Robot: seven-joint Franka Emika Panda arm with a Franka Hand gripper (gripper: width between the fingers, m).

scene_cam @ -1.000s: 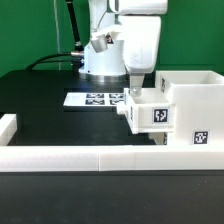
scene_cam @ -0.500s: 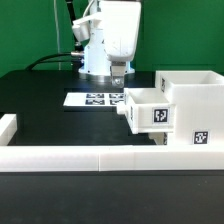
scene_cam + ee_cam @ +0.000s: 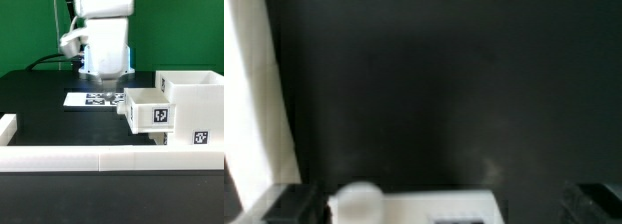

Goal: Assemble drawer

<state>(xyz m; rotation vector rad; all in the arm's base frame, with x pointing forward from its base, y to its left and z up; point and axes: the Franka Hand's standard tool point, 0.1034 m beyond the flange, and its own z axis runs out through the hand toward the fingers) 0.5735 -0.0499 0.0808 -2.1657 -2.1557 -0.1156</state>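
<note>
Between steps of drawer assembly: two-finger gripper (image 3: pixel 106 78) hovering empty, jaws parted, above flat white marker board (image 3: pixel 85 100), apart from small white plastic tray (image 3: pixel 150 109) lodged partway in large white boxy casing (image 3: pixel 195 105); next, probably pushing tray home.

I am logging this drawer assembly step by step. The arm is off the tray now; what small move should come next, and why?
Probably push the tray further into the casing. In the exterior view the tray juts out of the casing's side, so it looks only partly seated. The end effector hangs near the marker board, apart from the tray; it is open.
</note>
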